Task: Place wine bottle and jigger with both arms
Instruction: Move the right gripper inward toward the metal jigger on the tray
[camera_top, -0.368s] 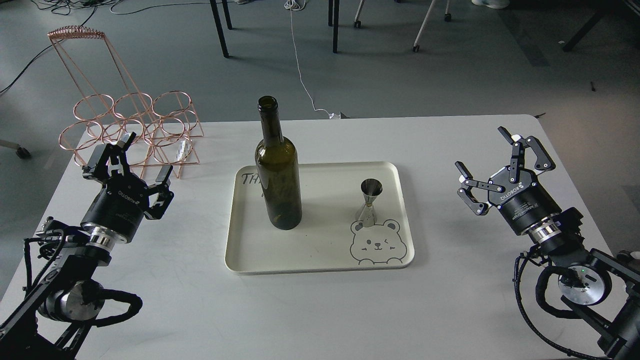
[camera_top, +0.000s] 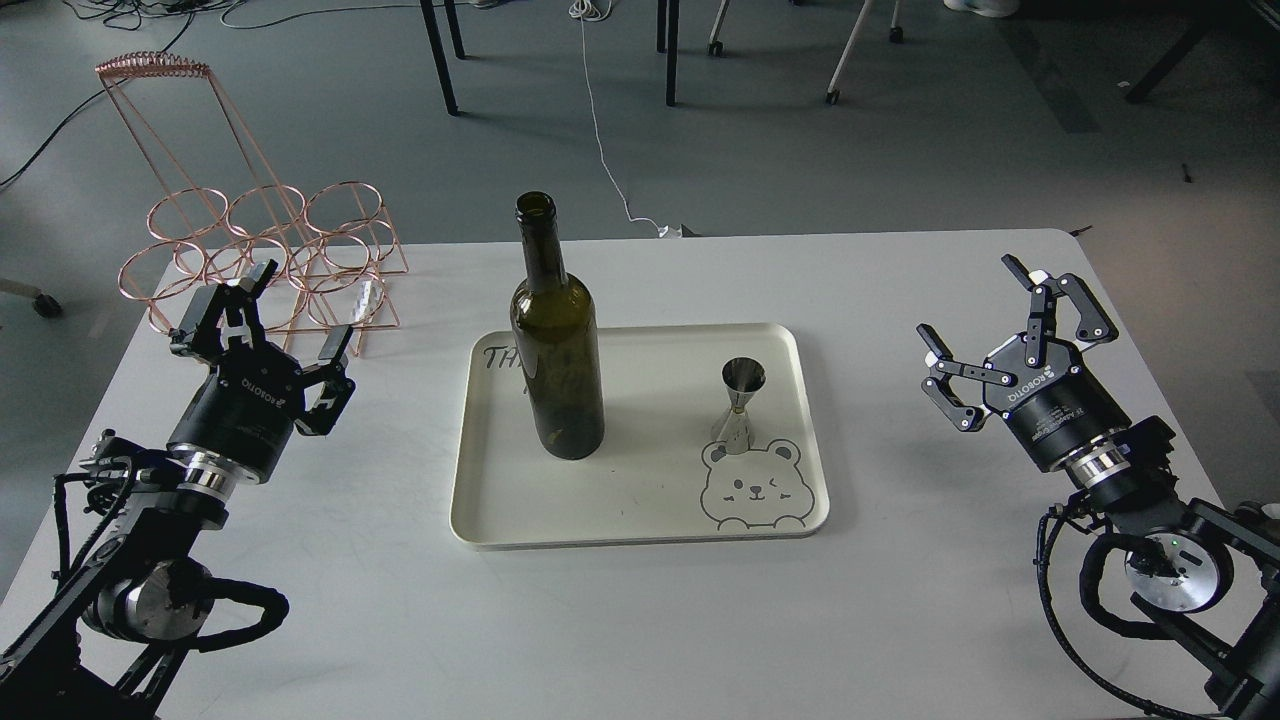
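The dark olive-green wine bottle (camera_top: 555, 340) stands upright on the left part of a cream tray (camera_top: 640, 515). The small steel jigger (camera_top: 741, 405) stands upright on the tray's right side, just above a bear drawing. My left gripper (camera_top: 270, 325) is open and empty, over the table well left of the tray. My right gripper (camera_top: 990, 320) is open and empty, over the table well right of the tray. Neither gripper touches anything.
A copper wire bottle rack (camera_top: 265, 250) stands at the table's back left corner, just behind my left gripper. The white table (camera_top: 640, 620) has its far edge behind the tray. Chair and table legs stand on the floor beyond.
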